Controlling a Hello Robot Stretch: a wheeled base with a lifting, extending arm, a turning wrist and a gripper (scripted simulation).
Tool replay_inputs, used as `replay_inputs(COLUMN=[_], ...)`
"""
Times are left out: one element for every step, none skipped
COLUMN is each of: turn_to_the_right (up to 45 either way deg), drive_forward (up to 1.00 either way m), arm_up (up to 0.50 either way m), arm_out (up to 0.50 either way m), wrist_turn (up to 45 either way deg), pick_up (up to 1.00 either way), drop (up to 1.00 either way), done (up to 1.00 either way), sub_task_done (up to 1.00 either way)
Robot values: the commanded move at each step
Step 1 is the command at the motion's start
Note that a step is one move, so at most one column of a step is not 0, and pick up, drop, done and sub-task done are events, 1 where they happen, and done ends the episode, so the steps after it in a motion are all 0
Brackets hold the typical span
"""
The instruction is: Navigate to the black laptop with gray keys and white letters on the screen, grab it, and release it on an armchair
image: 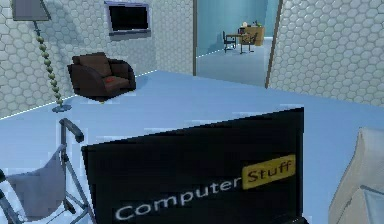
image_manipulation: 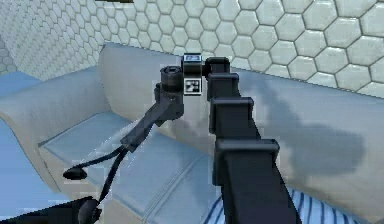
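A black laptop (image: 195, 170) stands close in the forward view's lower middle, its dark screen facing me with white letters and a yellow label. A dark brown armchair (image: 101, 74) sits far off at the left against the wall. In the arm side view the arm bar (image_manipulation: 245, 150) rises from the bottom, and the gripper (image_manipulation: 82, 190) reaches down to the left before a pale sofa (image_manipulation: 110, 110). A dark shape (image_manipulation: 50, 213) lies at the bottom edge by the fingertips. The gripper holds the laptop.
A floor lamp (image: 42, 55) stands left of the armchair, and a wall screen (image: 128, 17) hangs above it. A doorway (image: 235, 40) leads to a room with a table and chairs. A metal-framed chair with a grey seat is at the lower left, a white object (image: 362, 185) at the lower right.
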Motion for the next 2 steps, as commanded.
replay_inputs(turn_to_the_right=[0.0, -45.0], drive_forward=[0.0, 0.0], arm_up=[0.0, 0.0], arm_out=[-0.24, 0.0], wrist_turn=[0.0, 0.0], pick_up=[0.0, 0.0], drop=[0.0, 0.0], done=[0.0, 0.0], sub_task_done=[0.0, 0.0])
